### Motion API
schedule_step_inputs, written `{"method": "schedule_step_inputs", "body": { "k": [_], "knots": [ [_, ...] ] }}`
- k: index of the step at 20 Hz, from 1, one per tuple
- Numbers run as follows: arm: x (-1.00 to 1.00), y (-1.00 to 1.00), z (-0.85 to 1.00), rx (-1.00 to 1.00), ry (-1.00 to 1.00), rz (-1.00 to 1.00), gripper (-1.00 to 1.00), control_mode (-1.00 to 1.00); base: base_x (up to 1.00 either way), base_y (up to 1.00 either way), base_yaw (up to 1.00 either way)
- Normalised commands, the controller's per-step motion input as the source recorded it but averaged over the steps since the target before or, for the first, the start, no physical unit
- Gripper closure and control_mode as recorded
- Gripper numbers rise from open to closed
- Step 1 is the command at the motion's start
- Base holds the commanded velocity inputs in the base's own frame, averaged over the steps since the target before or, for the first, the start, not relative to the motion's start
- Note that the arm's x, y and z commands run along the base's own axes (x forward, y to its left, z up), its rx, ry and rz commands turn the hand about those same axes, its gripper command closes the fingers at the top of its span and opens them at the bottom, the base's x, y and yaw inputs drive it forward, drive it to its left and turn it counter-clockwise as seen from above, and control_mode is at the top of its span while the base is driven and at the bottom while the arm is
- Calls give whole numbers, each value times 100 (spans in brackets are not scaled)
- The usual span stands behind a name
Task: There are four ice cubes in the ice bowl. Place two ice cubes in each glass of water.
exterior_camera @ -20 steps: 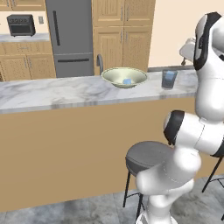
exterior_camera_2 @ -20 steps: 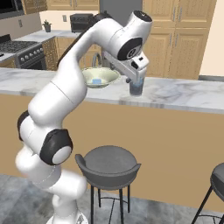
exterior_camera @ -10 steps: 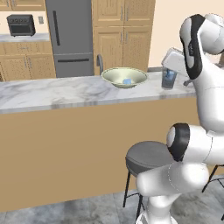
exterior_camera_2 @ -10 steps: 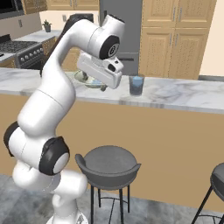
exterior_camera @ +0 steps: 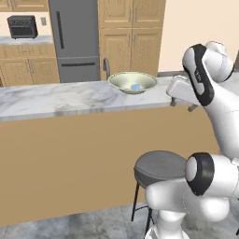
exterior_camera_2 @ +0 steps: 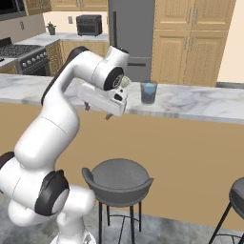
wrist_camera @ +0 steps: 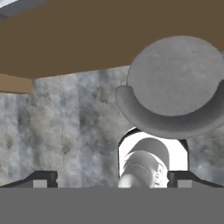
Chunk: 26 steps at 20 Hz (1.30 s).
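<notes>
The pale yellowish-green ice bowl (exterior_camera: 133, 82) stands on the marble counter, with a pale blue ice cube (exterior_camera: 136, 87) showing inside; in the right base view its rim (exterior_camera_2: 125, 82) peeks out behind the arm. A glass of water (exterior_camera_2: 148, 93) stands on the counter to the right of the bowl. My gripper (exterior_camera_2: 97, 111) hangs in front of the counter's front edge, pointing down and away from both. It also shows right of the bowl (exterior_camera: 182, 105). In the hand view the gripper (wrist_camera: 111, 181) is open, with floor and my own white arm base between its fingertips (wrist_camera: 41, 179).
A grey round stool (wrist_camera: 177, 87) stands on the floor below the hand, in front of the counter (exterior_camera: 56, 100). A second stool (exterior_camera_2: 237, 195) is at the far right. Fridge (exterior_camera: 77, 39), toaster oven (exterior_camera: 22, 26) and stove (exterior_camera_2: 16, 50) line the back wall.
The hand has swung away from above the glass, dropped lower and come out in front of the counter edge, now facing the floor. Jaws stay open. Bowl and glass have not moved.
</notes>
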Motion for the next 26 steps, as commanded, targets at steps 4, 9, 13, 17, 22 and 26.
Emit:
{"method": "schedule_step_inputs", "body": {
  "k": [4, 9, 13, 17, 22, 26],
  "knots": [
    [11, 37, -12, -2, -5, 14, -100, -100, 0, 0, 0],
    [45, 43, 25, -7, -16, 13, -100, -100, 0, 0, 0],
    [64, 47, 31, -9, -19, 12, -100, -100, 0, 0, 0],
    [73, 28, 9, -13, -23, 10, -100, -100, 0, 0, 0],
    [70, 15, 0, -12, -23, 11, -100, -100, 0, 0, 0],
    [53, 3, 7, -8, -32, 5, -100, -100, 0, 0, 0]
  ]
}}
